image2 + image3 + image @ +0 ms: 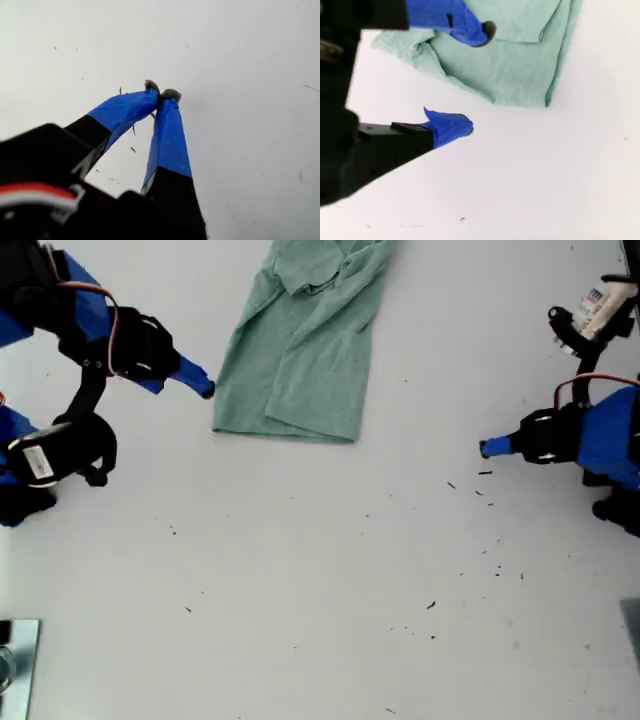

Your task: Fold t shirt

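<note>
Cloth of the t shirt (300, 350) is soft, pale sage-green and wrinkled, folded into a long strip that runs off the far edge of the white desk (330, 580) in the exterior view. My second gripper (472, 80) (blue-taped tips) stands spread, clear of the cloth, just beside the strip's squared lower corner. My first gripper (162, 95) has its blue tips pressed together over bare desk scattered with dark specks, well apart from the shirt.
</note>
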You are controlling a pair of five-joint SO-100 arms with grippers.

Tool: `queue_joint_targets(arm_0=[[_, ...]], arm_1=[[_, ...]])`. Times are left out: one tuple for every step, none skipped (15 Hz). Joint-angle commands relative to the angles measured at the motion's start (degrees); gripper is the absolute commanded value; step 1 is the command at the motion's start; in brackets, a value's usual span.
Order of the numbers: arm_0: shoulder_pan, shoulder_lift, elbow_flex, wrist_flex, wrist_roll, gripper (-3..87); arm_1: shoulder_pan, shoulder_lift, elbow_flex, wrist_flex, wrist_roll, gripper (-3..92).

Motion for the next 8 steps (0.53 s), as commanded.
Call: queue_joint_targets(arm_0=[[-2.46,-2.46,3.08,-6.94,2.55,24.6],[-2.2,-6.06,3.43,-9.67,2.55,24.9],[-1.49,-9.84,3.43,-12.92,2.55,25.3],[-1.05,-13.71,3.43,-15.82,2.55,25.8],[-0.7,-17.23,3.69,-19.16,2.81,26.0],[-0.79,-21.09,4.39,-22.24,2.81,23.5],[-1.14,-25.31,5.1,-25.22,2.81,18.4],[-1.14,-30.59,4.22,-26.28,2.81,9.0]], arm_1=[[-1.05,0.26,3.78,-1.14,0.53,2.2],[-1.05,0.26,3.78,-1.14,0.62,2.2],[-1.05,0.26,3.78,-1.14,0.7,2.2],[-1.05,0.26,3.78,-1.14,0.7,2.2],[-1.05,0.26,3.78,-1.14,0.7,2.2],[-1.05,0.26,3.78,-1.14,0.7,2.2],[-1.05,0.26,3.78,-1.14,0.7,2.2],[-0.97,0.26,3.78,-1.14,0.7,2.2]])
